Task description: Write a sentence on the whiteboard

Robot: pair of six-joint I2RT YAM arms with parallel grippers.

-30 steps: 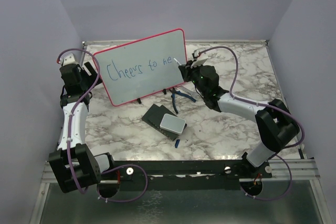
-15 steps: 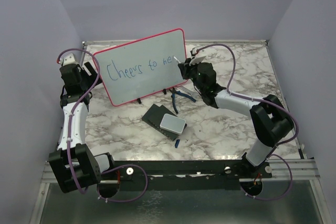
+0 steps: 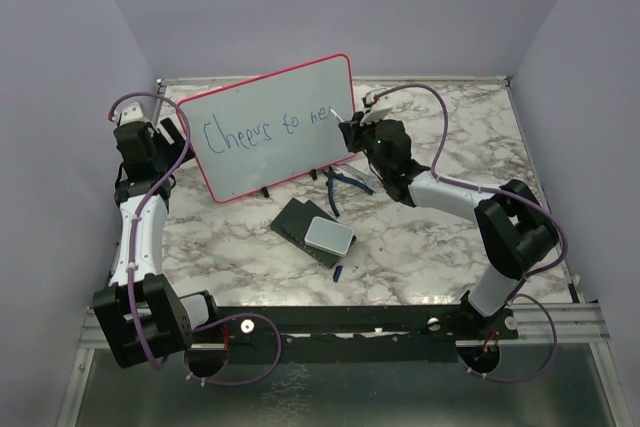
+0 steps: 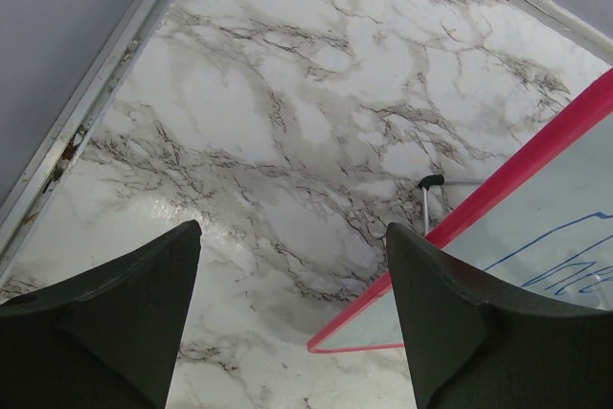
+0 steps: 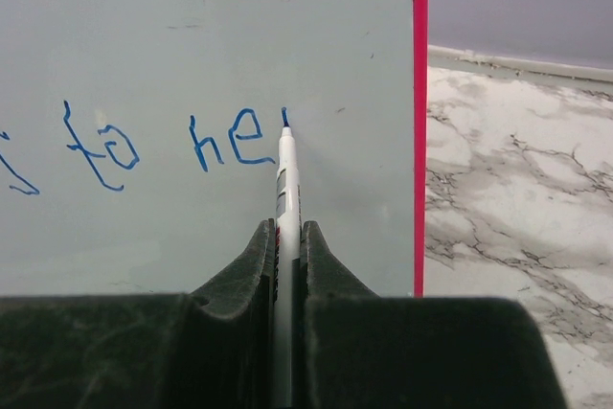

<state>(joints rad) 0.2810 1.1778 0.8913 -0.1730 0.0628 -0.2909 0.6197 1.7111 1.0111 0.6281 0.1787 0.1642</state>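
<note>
Your right gripper [image 5: 285, 237] is pinched shut on the marker [image 5: 286, 179], and the blue tip looks to be on the whiteboard [image 5: 192, 35] just right of the "e". The board stands propped and tilted at the far left-centre of the table [image 3: 440, 227]. The sentence [image 3: 262, 131] on it reads "Cheers to he", so you are mid-word with more words to come. Watch the space: the red frame [image 5: 419, 122] is near the tip, so a wide letter could run into the edge. The remaining words will probably need a second line below, which means a clean lift and reposition. Watch the pressure too. Your left gripper [image 4: 292, 284] hangs beside the board's left edge with its jaws wide apart and nothing between them, so nothing braces the board. A hard push from the marker could rock it back on its small feet or slide it, and that would smear the stroke. Too light a touch and the line will skip. The marker is thin and held only by the fingertips, so a sideways drag could twist it in the grip. Below the board lie the dark block [image 3: 312, 230] and a blue-handled tool [image 3: 345, 183], and a low sweep of your right arm could knock them.
</note>
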